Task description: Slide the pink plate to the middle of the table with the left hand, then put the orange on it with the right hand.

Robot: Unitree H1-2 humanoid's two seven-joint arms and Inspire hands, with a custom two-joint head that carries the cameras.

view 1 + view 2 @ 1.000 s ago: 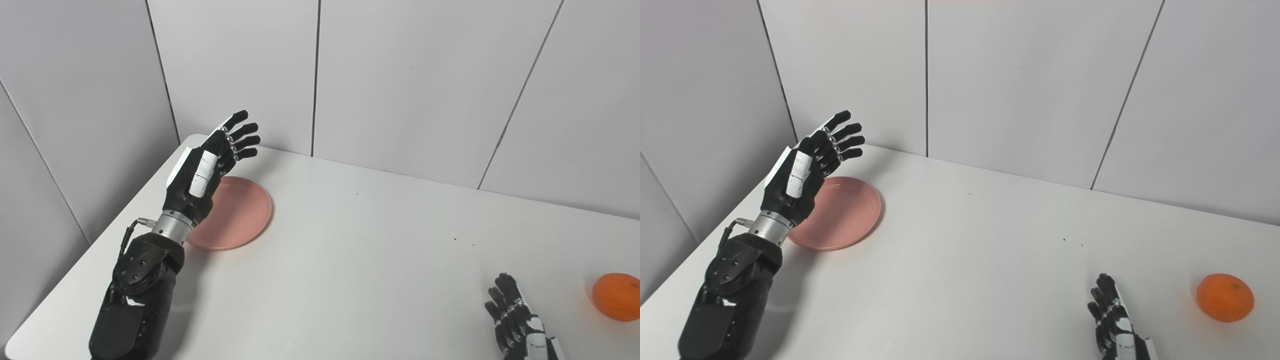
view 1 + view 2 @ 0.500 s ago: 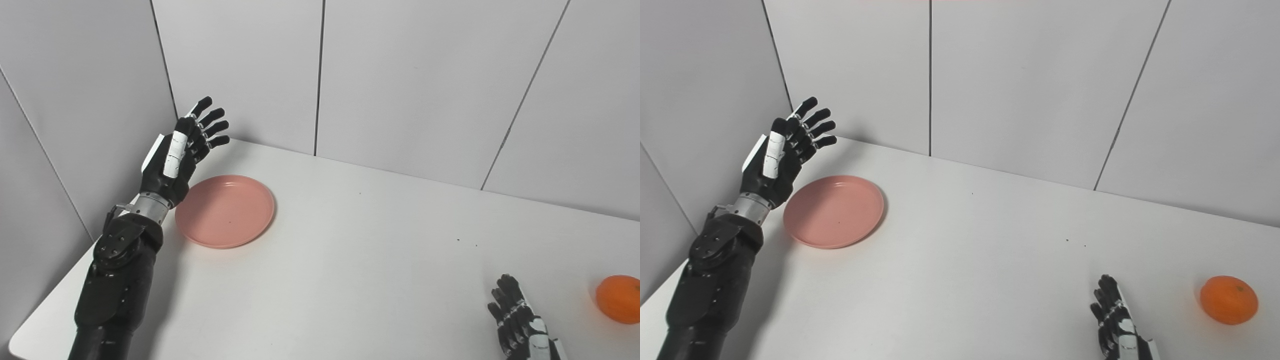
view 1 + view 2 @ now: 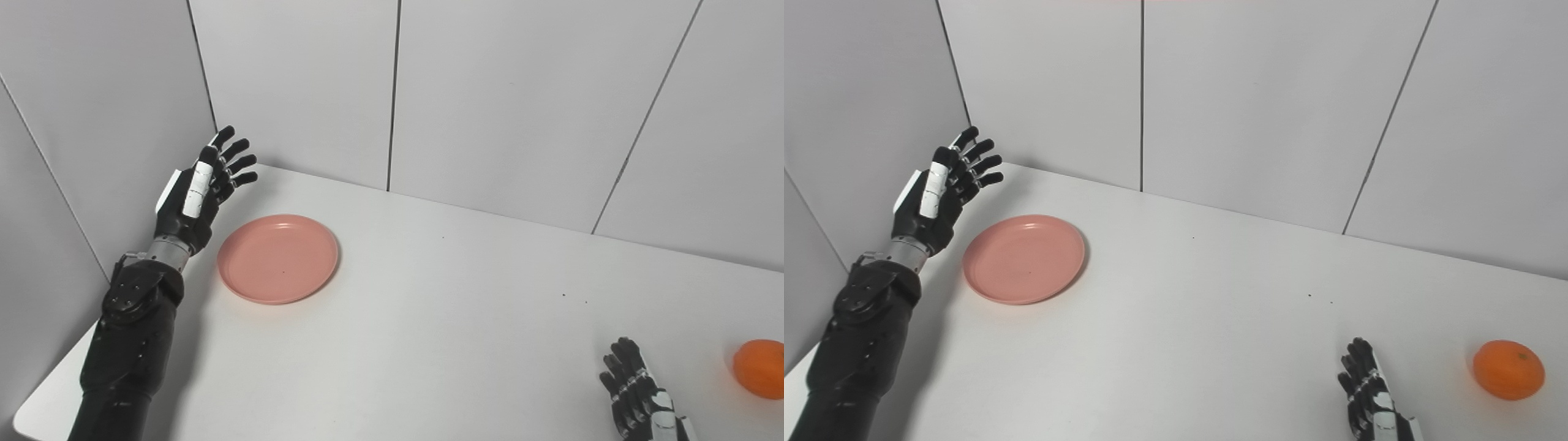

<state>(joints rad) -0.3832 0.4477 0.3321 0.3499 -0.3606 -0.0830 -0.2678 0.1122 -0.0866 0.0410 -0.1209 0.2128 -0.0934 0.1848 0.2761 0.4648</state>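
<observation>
A round pink plate (image 3: 277,257) lies flat on the white table (image 3: 429,318) toward its far left. My left hand (image 3: 199,193) hangs raised just left of the plate, near the left wall, open with fingers spread and apart from the plate. An orange (image 3: 1508,370) rests on the table at the near right. My right hand (image 3: 1369,401) sits low at the bottom edge, left of the orange, open and holding nothing; only its fingers and part of the palm show.
Grey wall panels (image 3: 502,104) close the table's far side, and another panel (image 3: 92,135) stands along the left edge close to my left hand. The table's near left corner (image 3: 37,410) shows beside my left forearm.
My left hand has swung left, off from above the plate to beside it near the wall. The plate, orange and right hand have stayed put; the camera drifted slightly.
</observation>
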